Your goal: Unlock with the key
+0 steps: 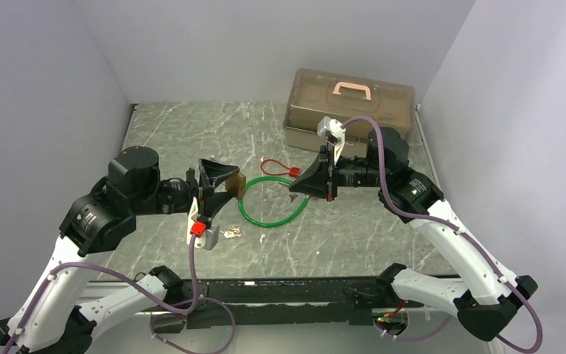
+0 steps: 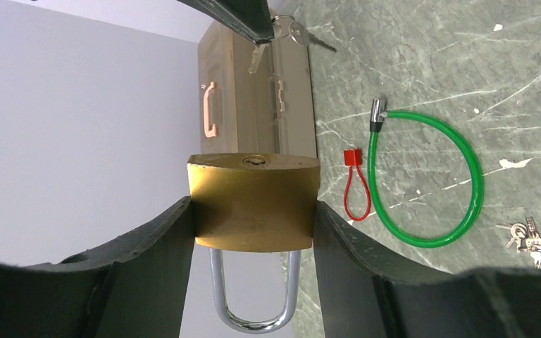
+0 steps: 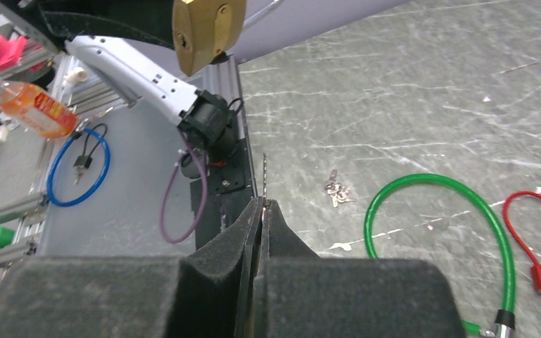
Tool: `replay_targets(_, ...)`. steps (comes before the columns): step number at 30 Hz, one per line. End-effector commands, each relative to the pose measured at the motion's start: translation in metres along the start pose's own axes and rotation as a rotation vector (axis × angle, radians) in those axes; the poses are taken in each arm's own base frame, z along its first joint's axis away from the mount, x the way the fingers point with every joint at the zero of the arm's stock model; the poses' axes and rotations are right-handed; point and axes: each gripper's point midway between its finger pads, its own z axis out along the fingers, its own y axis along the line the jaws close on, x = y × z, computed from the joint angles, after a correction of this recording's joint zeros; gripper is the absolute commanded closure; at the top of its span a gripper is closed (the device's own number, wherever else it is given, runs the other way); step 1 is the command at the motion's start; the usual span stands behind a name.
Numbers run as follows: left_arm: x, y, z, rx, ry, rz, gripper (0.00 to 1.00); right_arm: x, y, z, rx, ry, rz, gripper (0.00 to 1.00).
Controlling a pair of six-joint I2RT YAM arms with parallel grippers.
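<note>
1. Left gripper (image 1: 225,184) is clamped on the brass padlock (image 2: 253,204), holding it up off the worktop (image 1: 184,133) with the keyhole (image 2: 253,161) pointing toward the other arm
2. Right gripper (image 1: 295,192) is squeezed together on the key (image 3: 264,172), thin blade poking out the front
3. So both pick-ups look done to me. Key and padlock are apart though, with a clear gap between them, nothing is inserted, and the shackle (image 2: 253,310) is closed
4. What's left, I reckon: line the blade up with the slot, push in, turn, pop the shackle
5. Looks-wise, the padlock is a chunky brushed brass block with rounded shoulders and a shiny steel U. The worktop is smooth grey marble-pattern stuff
6. Lying on it: a glossy green cable loop (image 1: 265,223), a little red wire lock (image 1: 280,168) and a loose key bunch (image 1: 230,233)
</note>
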Motion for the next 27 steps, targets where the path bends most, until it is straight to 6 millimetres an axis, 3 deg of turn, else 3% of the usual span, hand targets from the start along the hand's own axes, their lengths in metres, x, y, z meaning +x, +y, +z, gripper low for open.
replay_targets(1, -0.020, 0.032, -0.008, -0.102, -0.048, 0.119, 1.00, -0.011, 0.018, 0.000, -0.109, -0.011, -0.068, 1.00)
replay_targets(7, -0.002, 0.030, 0.002, -0.126, 0.003, 0.126, 1.00, -0.013, 0.018, 0.003, -0.118, -0.013, -0.073, 1.00)
replay_targets(10, 0.016, 0.027, 0.006, -0.155, 0.076, 0.158, 1.00, -0.015, 0.013, 0.006, -0.092, -0.013, -0.069, 1.00)
replay_targets(15, 0.040, 0.037, 0.006, -0.214, 0.192, 0.139, 1.00, -0.018, 0.013, 0.016, -0.068, 0.001, -0.072, 1.00)
replay_targets(17, 0.043, 0.041, 0.004, -0.227, 0.217, 0.127, 1.00, -0.018, 0.015, 0.022, -0.059, 0.016, -0.074, 1.00)
replay_targets(27, 0.047, 0.025, 0.008, -0.217, 0.227, 0.213, 1.00, -0.015, 0.005, 0.046, 0.026, 0.079, -0.043, 1.00)
